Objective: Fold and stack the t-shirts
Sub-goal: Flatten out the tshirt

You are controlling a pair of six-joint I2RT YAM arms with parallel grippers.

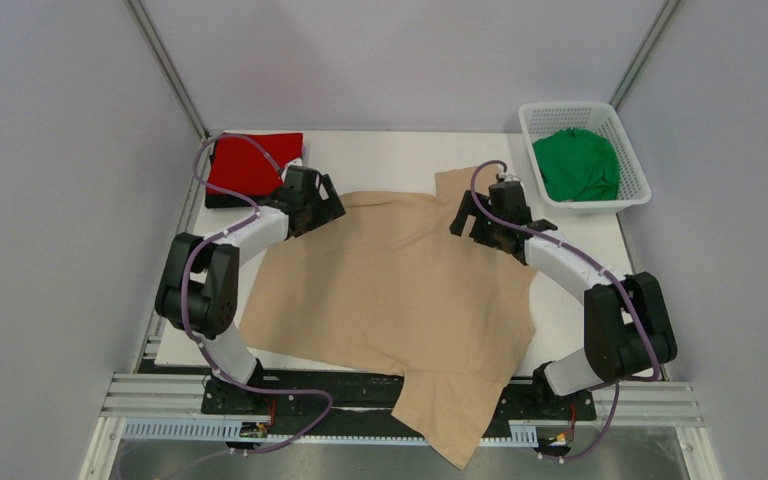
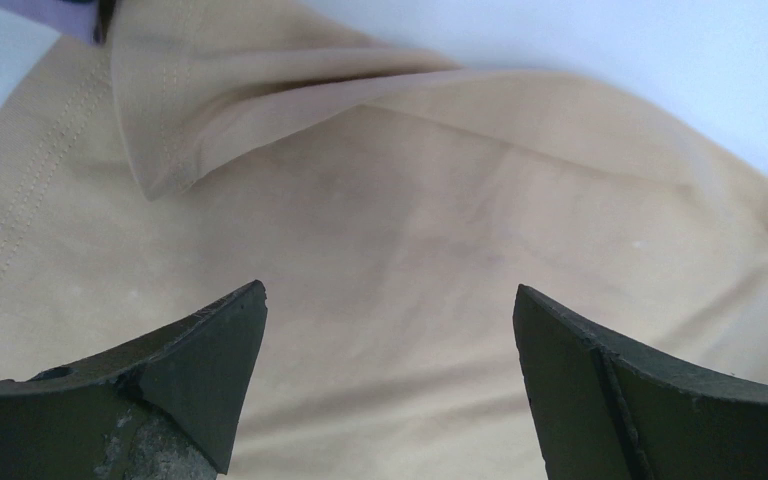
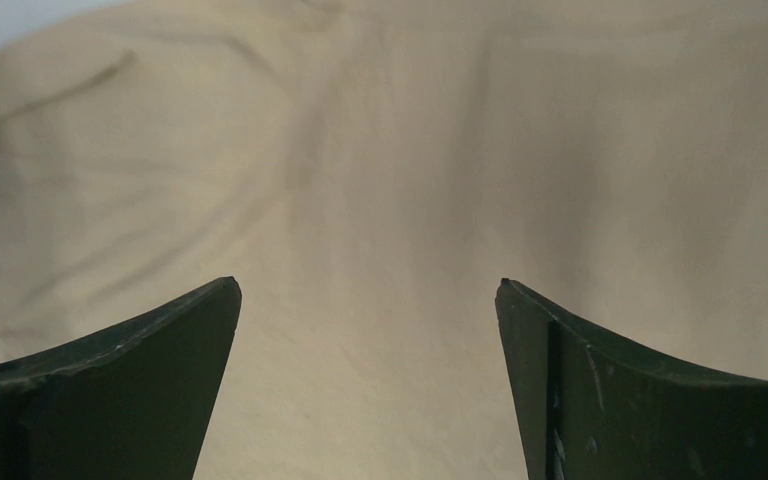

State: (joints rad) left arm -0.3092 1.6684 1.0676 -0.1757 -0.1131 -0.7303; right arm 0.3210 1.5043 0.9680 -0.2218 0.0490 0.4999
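One beige t-shirt (image 1: 390, 290) lies spread across the white desk (image 1: 390, 160), a near corner hanging over the front edge. Left claw (image 2: 390, 300), fingers apart and empty, is poised over the shirt's far-left part, beside a folded-over flap. Right claw (image 3: 365, 290), likewise apart and empty, is poised over the far-right part, near a sleeve. Farther back: folded red t-shirt (image 1: 250, 160), far-left corner; green t-shirt (image 1: 575, 165), bunched inside the white basket (image 1: 570, 108), far right.
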